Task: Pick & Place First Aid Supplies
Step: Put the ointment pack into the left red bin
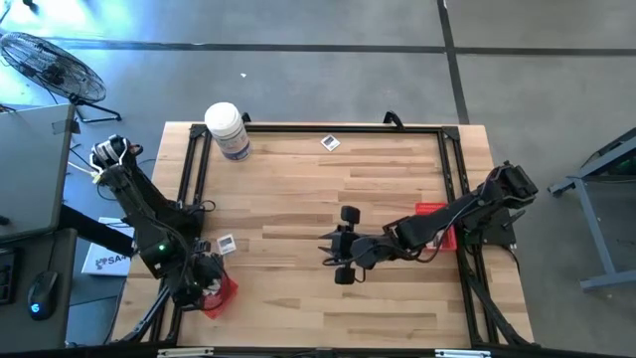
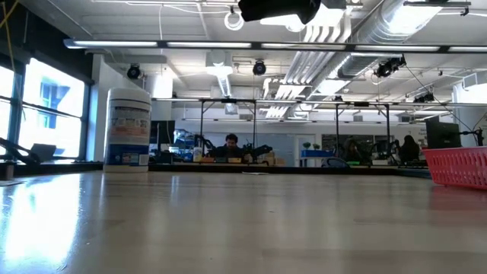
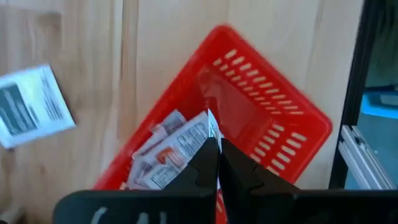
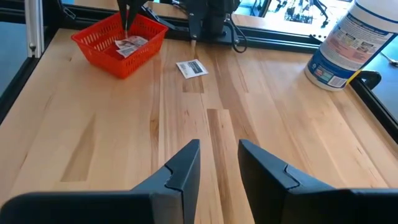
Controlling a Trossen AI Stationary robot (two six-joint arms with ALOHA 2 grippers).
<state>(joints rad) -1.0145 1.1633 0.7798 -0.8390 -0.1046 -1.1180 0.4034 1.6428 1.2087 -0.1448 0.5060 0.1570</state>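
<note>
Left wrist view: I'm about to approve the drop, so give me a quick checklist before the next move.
1. Left gripper shut on a white red-printed packet: ok.
2. Gripper over the red slotted plastic basket: ok.
3. Room left among the packets in the basket: ok.
4. Grey-printed packet on the wooden table outside the basket: not ok.
5. Right gripper open, holding nothing, well away: ok.

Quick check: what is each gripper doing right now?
Left gripper: shut on a packet, over the red tray.
Right gripper: open, empty, above the table.
</note>
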